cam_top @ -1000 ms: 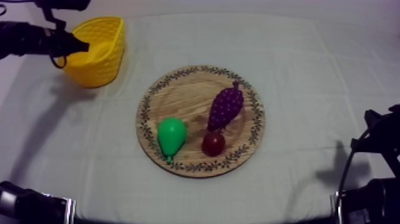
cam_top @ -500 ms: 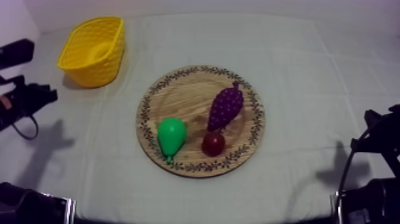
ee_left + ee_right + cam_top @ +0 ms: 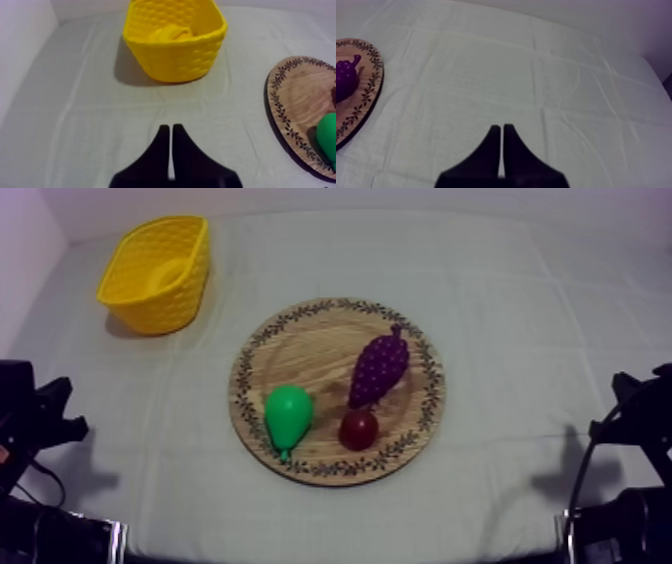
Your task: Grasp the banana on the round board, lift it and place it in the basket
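Table [image 3: 520, 308] under a grey-white cloth, seen from above, with both arms low at the near edge. The round wooden board [image 3: 300, 348], with its patterned rim, lies flat at the centre of the table. The yellow basket [image 3: 150, 313] stands at the far left, well apart from the board. The left arm [image 3: 35, 423] sits at the near left and the right arm [image 3: 630, 418] at the near right, both clear of the board. On the right half of the board lies the bunch of grapes [image 3: 379, 368], stem pointing far. The pear [image 3: 288, 416] lies on the near left part of the board. The banana [image 3: 170, 34] rests inside the basket, below its rim. The small red fruit [image 3: 358, 429] sits just beside the near end of the grapes, right of the pear. The left gripper [image 3: 168, 128] hangs over bare cloth on the near side of the basket, fingers pressed together as a narrow wedge, holding nothing. The right gripper [image 3: 499, 128] hangs over bare cloth right of the board, fingers likewise together and empty.
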Action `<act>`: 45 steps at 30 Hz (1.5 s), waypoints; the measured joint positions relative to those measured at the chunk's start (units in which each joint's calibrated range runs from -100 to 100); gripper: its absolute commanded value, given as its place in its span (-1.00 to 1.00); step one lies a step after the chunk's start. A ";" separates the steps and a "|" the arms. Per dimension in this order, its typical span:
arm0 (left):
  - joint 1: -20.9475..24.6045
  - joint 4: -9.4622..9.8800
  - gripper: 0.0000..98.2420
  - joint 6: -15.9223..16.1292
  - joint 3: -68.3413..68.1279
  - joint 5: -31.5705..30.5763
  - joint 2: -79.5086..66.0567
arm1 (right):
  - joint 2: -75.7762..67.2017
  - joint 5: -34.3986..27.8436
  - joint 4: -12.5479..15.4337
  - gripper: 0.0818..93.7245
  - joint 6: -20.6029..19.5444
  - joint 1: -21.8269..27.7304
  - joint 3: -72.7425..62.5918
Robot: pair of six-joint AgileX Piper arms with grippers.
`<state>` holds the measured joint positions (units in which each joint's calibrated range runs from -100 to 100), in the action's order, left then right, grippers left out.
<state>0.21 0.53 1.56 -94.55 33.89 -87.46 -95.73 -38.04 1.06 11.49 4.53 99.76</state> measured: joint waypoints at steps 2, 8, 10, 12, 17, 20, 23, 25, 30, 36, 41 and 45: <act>0.21 -0.13 -1.00 -0.12 -1.75 0.31 -3.79 | 0.00 0.00 0.00 -0.99 0.00 0.00 0.00; -0.55 1.15 -1.00 -0.92 -3.98 2.15 -10.88 | 0.00 0.00 0.00 -0.99 0.00 0.00 0.00; -1.00 1.28 -1.00 -1.01 -4.04 2.22 -11.72 | 0.00 0.00 0.00 -0.99 0.00 0.00 0.00; -1.19 1.28 -1.00 -1.56 -4.17 2.22 -12.08 | 0.00 0.00 0.00 -0.99 0.00 0.00 0.00; -0.71 1.35 -1.00 -6.19 -4.31 2.22 -12.21 | 0.00 0.00 0.00 -0.99 0.00 0.00 0.00; -0.67 1.35 -1.00 -9.08 -4.31 2.22 -12.21 | 0.00 0.06 0.00 -0.99 0.00 0.00 0.00; -0.63 1.38 -1.00 -11.16 -4.31 2.22 -12.26 | 0.00 0.06 0.00 -0.99 0.00 0.00 0.00; -0.63 1.38 -1.00 -11.87 -4.31 2.22 -12.26 | 0.00 0.06 0.00 -0.99 0.00 0.00 0.00; -0.63 1.38 -1.00 -12.12 -4.31 2.22 -12.26 | 0.00 0.06 0.00 -0.99 0.00 0.00 0.00; -0.60 1.38 -1.00 -12.15 -4.31 2.22 -12.26 | 0.00 0.06 0.00 -0.99 0.00 0.00 0.00; -0.60 1.38 -1.00 -12.15 -4.31 2.22 -12.26 | 0.00 0.06 0.00 -0.99 0.00 0.00 0.00; -0.60 1.38 -1.00 -12.15 -4.31 2.22 -12.26 | 0.00 0.06 0.00 -0.99 0.00 0.00 0.00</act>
<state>-0.39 1.92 -10.59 -98.86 36.11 -99.72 -95.73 -37.99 1.06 11.49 4.53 99.76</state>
